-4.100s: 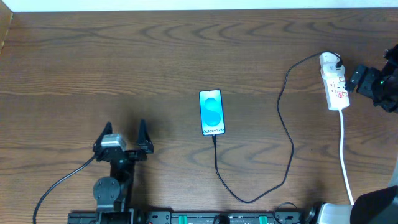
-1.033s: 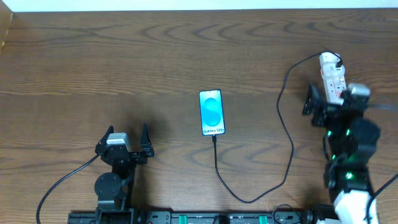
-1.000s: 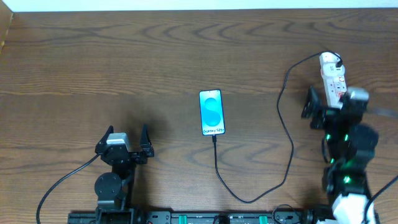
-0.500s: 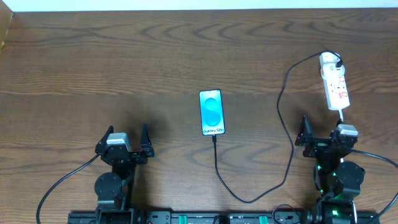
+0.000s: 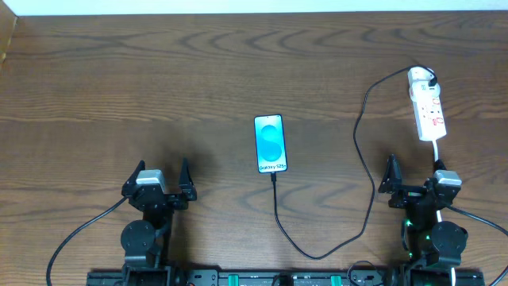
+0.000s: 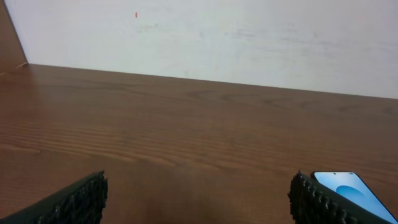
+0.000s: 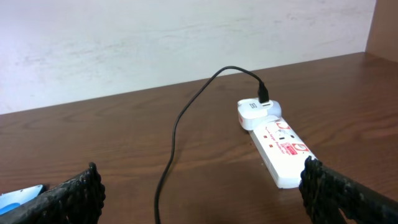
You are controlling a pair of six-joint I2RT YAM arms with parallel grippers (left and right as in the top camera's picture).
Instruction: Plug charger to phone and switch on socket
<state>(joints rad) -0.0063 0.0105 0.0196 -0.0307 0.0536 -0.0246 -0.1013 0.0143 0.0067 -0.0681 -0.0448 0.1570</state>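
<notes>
Back from the power strip [image 5: 429, 107] comes the right arm: a second ago its claw [image 5: 413, 171] was right over the strip's near end, and now it hangs well above the desk, just in front of that end. The left claw [image 5: 161, 165] has not shifted from its spot at the front left. Both claws stand wide open and hold nothing – in the left wrist view the two fingers [image 6: 81, 199] frame bare wood, with a corner of the phone [image 6: 348, 190] just beside the right-hand one. The phone [image 5: 270, 144] lies flat in the middle of the desk, blue screen up. A black charger cable [image 5: 371, 184] meets its near short edge, loops toward the front of the desk, then climbs past the right claw to the far end of the strip. From the right wrist, the cable [image 7: 171, 149] arches over and its black tip goes into a white block at the far end of the strip [image 7: 280, 146] – whether the red-marked switch is on I cannot tell. A white lead [image 5: 439, 151] runs from the strip's near end toward the right arm.
</notes>
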